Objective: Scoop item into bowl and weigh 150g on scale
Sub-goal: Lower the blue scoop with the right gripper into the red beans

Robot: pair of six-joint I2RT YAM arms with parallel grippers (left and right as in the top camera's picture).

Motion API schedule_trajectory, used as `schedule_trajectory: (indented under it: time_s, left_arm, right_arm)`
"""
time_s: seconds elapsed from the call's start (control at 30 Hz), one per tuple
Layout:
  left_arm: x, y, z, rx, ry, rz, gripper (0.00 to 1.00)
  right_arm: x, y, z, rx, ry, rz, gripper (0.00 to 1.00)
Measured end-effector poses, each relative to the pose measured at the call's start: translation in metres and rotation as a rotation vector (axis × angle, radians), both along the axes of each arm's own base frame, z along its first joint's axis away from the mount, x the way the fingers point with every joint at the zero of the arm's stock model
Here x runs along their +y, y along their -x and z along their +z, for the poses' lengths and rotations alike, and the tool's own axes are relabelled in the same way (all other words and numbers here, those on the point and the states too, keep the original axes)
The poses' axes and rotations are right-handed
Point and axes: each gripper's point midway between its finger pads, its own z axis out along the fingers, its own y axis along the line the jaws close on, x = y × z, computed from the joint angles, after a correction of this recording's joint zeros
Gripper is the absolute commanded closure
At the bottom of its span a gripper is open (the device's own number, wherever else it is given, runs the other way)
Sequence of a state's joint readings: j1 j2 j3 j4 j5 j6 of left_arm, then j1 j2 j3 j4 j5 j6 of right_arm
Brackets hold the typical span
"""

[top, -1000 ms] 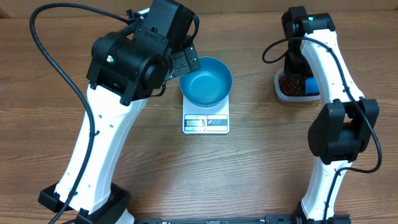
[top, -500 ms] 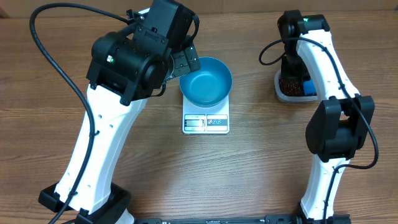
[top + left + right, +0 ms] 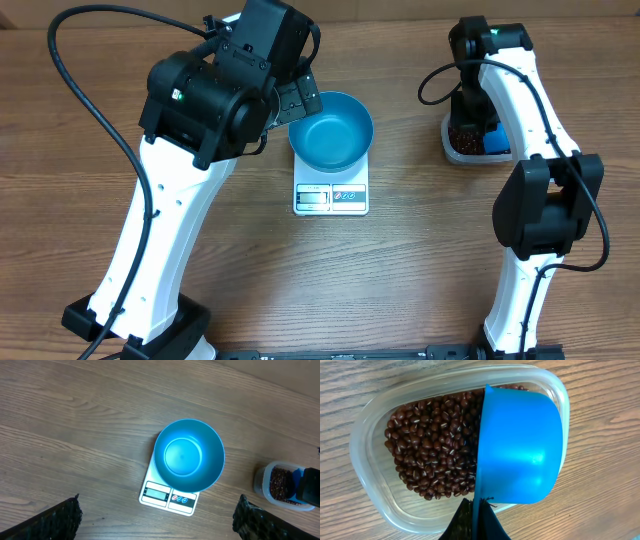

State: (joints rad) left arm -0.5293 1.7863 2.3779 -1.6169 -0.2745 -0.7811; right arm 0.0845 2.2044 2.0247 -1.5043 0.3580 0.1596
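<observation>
No text, brand or number can be read in any view. The scale (image 3: 168, 498) has a display window (image 3: 155, 493), but whatever it shows is too small to make out. The round buttons (image 3: 183, 500) beside the window carry red and blue marks, likewise too small to read.

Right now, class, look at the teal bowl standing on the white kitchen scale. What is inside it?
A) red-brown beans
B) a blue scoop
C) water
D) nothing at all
D: in the left wrist view the teal bowl on the white scale shows only its bare blue inside, while the beans lie in the clear tub.
</observation>
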Motion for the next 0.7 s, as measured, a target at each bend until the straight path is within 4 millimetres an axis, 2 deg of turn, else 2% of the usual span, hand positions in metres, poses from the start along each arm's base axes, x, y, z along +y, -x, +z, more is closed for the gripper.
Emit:
schedule_trajectory:
  time_s: [0.7]
  left_arm:
    - [0.0000,0.0000,0.0000,0.000,0.000,0.000,0.00]
  right_arm:
    - [0.0073,-0.0007,-0.0070,0.001,-0.126,-0.029,0.96]
